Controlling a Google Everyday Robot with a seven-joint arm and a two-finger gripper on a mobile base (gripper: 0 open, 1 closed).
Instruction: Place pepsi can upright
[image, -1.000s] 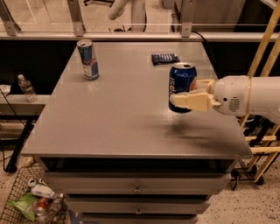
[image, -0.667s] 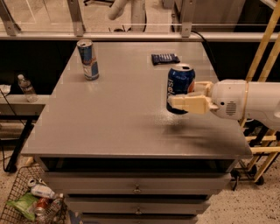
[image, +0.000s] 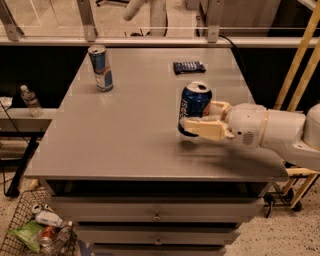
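The pepsi can (image: 194, 103) is dark blue with a silver top and stands nearly upright at the right middle of the grey table (image: 125, 135). My gripper (image: 200, 119) reaches in from the right and its cream fingers (image: 205, 128) are closed around the can's lower half. The can's base is at or just above the table surface; I cannot tell whether it touches.
A taller, slimmer blue-and-silver can (image: 101, 67) stands at the table's back left. A small dark packet (image: 189, 66) lies at the back right. Wooden poles (image: 300, 60) stand to the right. A wire basket with trash (image: 37, 230) sits on the floor at the left.
My gripper and the pepsi can have shifted slightly to the left over the table. The can stays nearly upright in the grip.
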